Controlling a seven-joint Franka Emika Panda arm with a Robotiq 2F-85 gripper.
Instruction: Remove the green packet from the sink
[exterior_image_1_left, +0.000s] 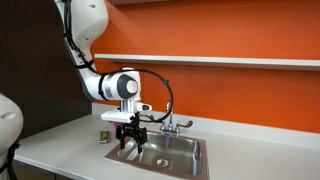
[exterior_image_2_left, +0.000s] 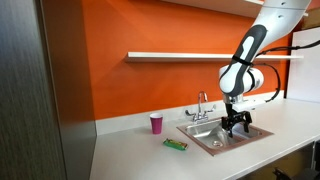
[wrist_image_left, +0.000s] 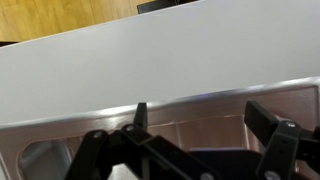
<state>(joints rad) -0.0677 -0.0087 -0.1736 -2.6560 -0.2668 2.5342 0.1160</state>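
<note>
The green packet (exterior_image_2_left: 176, 145) lies flat on the white counter, just left of the sink (exterior_image_2_left: 222, 137) and outside the basin. The steel sink also shows in an exterior view (exterior_image_1_left: 178, 157), with its chrome faucet (exterior_image_1_left: 170, 125) behind it. My gripper (exterior_image_2_left: 236, 124) hangs over the basin, pointing down, also seen in an exterior view (exterior_image_1_left: 131, 140). In the wrist view the gripper (wrist_image_left: 205, 128) has its fingers wide apart with nothing between them. Below them are the sink's rim (wrist_image_left: 200, 98) and inner wall.
The small pink cup (exterior_image_2_left: 156, 123) stands on the counter behind the packet, near the orange wall. A white shelf (exterior_image_2_left: 190, 56) runs along the wall above. White counter (wrist_image_left: 150, 55) extends beyond the sink rim.
</note>
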